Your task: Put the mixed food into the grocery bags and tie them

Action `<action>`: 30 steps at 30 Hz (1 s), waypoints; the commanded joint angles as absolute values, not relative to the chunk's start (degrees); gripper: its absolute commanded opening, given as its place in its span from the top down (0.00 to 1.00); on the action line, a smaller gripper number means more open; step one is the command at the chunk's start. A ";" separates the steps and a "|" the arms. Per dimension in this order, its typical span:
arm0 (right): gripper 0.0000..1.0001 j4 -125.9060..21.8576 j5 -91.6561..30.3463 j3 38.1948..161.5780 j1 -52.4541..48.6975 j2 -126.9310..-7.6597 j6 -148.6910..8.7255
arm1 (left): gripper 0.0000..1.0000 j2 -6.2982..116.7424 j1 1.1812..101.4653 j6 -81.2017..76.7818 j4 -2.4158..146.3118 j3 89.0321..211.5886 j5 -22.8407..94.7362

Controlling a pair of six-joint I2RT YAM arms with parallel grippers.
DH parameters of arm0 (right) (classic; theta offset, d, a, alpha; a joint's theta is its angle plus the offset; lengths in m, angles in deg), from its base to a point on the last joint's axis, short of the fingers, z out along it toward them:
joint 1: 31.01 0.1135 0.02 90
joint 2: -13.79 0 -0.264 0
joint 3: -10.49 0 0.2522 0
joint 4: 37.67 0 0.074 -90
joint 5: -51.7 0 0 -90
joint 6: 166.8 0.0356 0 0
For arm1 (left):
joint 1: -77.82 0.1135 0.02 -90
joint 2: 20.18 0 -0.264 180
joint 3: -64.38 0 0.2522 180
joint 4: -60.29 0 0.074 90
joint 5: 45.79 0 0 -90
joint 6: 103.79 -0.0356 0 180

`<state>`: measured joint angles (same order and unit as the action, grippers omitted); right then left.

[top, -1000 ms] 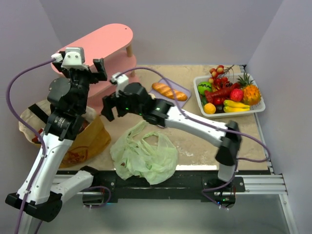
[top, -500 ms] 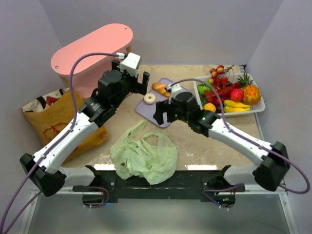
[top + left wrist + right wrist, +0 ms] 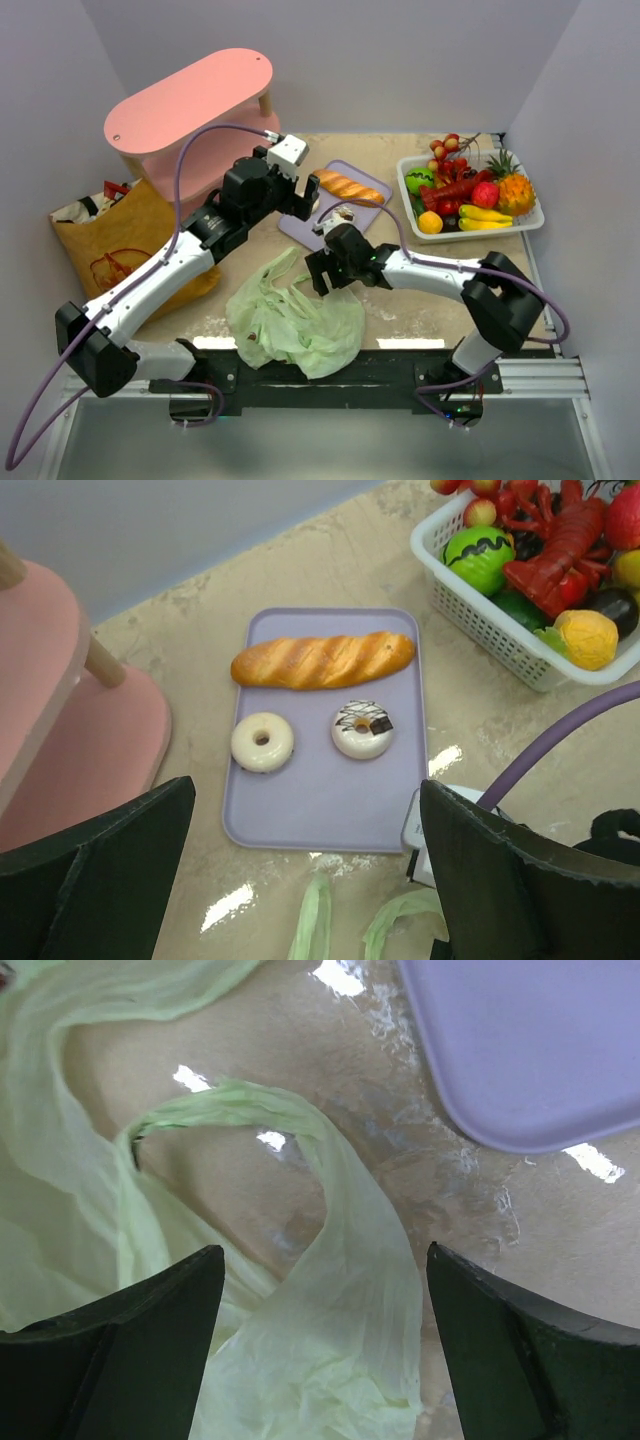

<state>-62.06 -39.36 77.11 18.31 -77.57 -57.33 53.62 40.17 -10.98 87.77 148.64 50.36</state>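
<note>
Pale-green plastic bag (image 3: 340, 1360) runs off-frame under the splayed, empty right gripper (image 3: 322, 1260); left gripper (image 3: 305, 788) likewise released.

A sand-coloured, marbled table (image 3: 370, 150) is enclosed by plain pale lilac-grey walls: a back wall (image 3: 400, 60) on the far side, a left wall (image 3: 40, 100) and a right wall (image 3: 600, 150). At the far left, a pink oval shelf (image 3: 190, 95) with three tiers is carried on pale wooden legs (image 3: 266, 103). A metal rail (image 3: 530, 375) is fixed along the near edge. Bright glare patches (image 3: 410, 343) are reflected on the table's near part.
</note>
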 commanded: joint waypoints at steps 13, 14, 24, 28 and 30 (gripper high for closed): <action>1.00 -60.49 -61.84 72.87 20.41 -68.88 -52.80 | 0.00 56.54 43.28 -11.68 89.34 144.50 50.02; 1.00 -60.39 -62.37 71.38 20.41 -66.48 -52.98 | 0.00 56.72 43.46 -11.42 89.17 143.54 48.79; 1.00 -59.17 -65.45 64.95 20.41 -41.86 -58.68 | 0.00 61.81 45.74 -9.05 89.08 143.36 35.52; 1.00 -57.76 -63.97 61.70 20.32 -38.25 -60.45 | 0.00 66.03 45.92 -7.82 87.86 142.66 33.93; 1.00 -56.79 -63.26 60.91 20.32 -36.67 -60.71 | 0.00 69.27 45.83 -7.03 87.67 142.30 31.04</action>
